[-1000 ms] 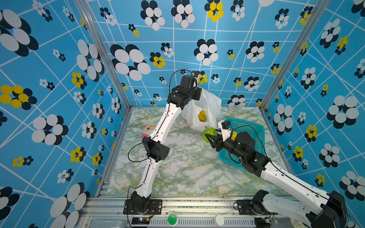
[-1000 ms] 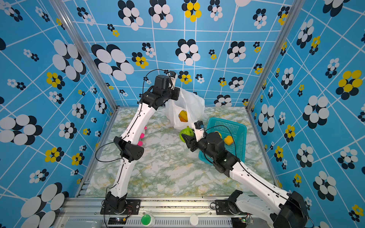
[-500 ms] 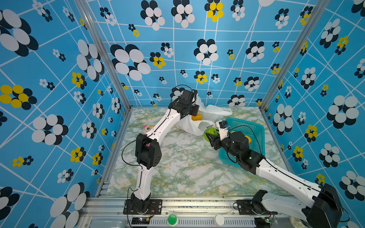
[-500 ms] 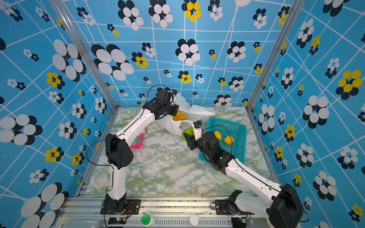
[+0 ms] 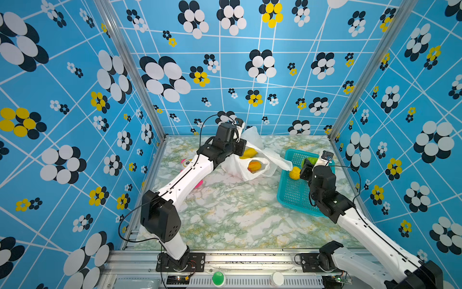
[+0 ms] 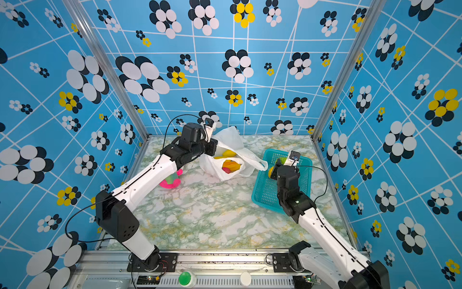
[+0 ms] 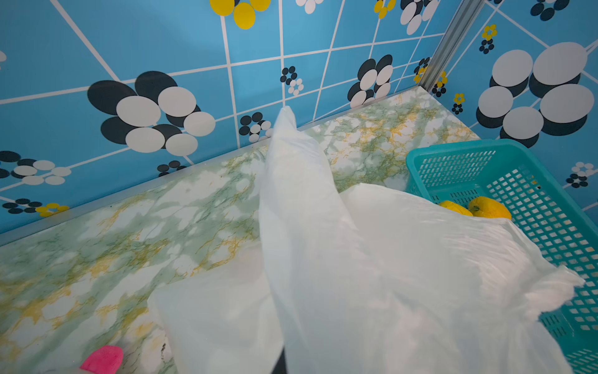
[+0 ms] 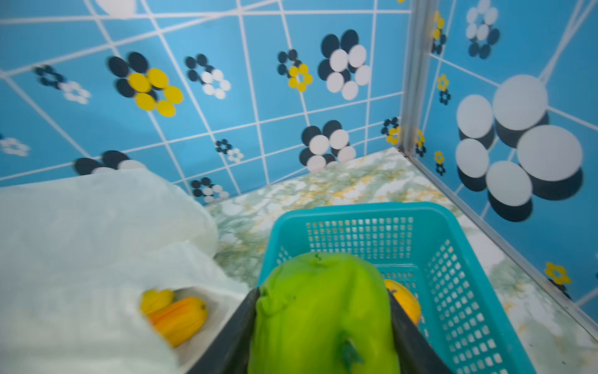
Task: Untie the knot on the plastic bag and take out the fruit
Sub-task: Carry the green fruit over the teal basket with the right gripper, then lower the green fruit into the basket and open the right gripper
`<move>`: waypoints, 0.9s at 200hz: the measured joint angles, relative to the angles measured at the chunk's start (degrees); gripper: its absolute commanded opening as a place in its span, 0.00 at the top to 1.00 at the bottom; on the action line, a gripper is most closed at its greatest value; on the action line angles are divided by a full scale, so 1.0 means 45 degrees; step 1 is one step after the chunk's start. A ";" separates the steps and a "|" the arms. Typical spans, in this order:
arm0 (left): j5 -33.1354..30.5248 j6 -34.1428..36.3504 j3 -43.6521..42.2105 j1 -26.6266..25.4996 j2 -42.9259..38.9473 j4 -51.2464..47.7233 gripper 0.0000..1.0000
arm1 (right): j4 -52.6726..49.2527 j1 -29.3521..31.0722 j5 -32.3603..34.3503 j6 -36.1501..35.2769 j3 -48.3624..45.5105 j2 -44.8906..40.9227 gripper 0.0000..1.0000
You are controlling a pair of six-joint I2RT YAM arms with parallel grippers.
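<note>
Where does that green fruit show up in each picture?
A top view: green fruit at the teal basket's far end.
A top view: same place.
Left wrist: not in it.
Right wrist: close up, gripped by the right gripper, before the teal basket.
Shared landmark: the teal basket.

bright even light, soft shadows; top views bowed at edges; right wrist view motion-blurred

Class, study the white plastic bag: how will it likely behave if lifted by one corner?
Probably floppy: the plastic bag sags and folds in creases where it is held up. Likely light itself, being thin and translucent. The fruit inside may roll out, since the mouth gapes open.
</note>
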 measured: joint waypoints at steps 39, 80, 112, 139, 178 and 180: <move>0.0617 -0.0019 -0.0102 0.0000 0.0053 0.0058 1.00 | -0.0865 -0.1734 -0.0903 0.1078 0.0869 0.3113 0.90; 0.0967 -0.0005 -0.0097 0.0000 0.0180 -0.0180 1.00 | -0.1093 -0.2453 -0.2171 0.1545 0.2113 0.5901 0.78; 0.1010 -0.0005 -0.0097 -0.0005 0.0180 -0.0214 1.00 | -0.1161 -0.2589 -0.2594 0.1802 0.2594 0.6921 0.53; 0.1054 -0.0005 -0.0097 -0.0005 0.0180 -0.0214 1.00 | -0.1161 -0.2589 -0.2633 0.1870 0.2662 0.6975 0.34; 0.1146 -0.0005 -0.0102 -0.0005 0.0180 -0.0214 1.00 | -0.1258 -0.2589 -0.2749 0.2045 0.2618 0.6703 0.13; 0.1146 -0.0005 -0.0102 -0.0005 0.0180 -0.0214 1.00 | -0.1292 -0.2589 -0.2773 0.2045 0.2608 0.6649 0.13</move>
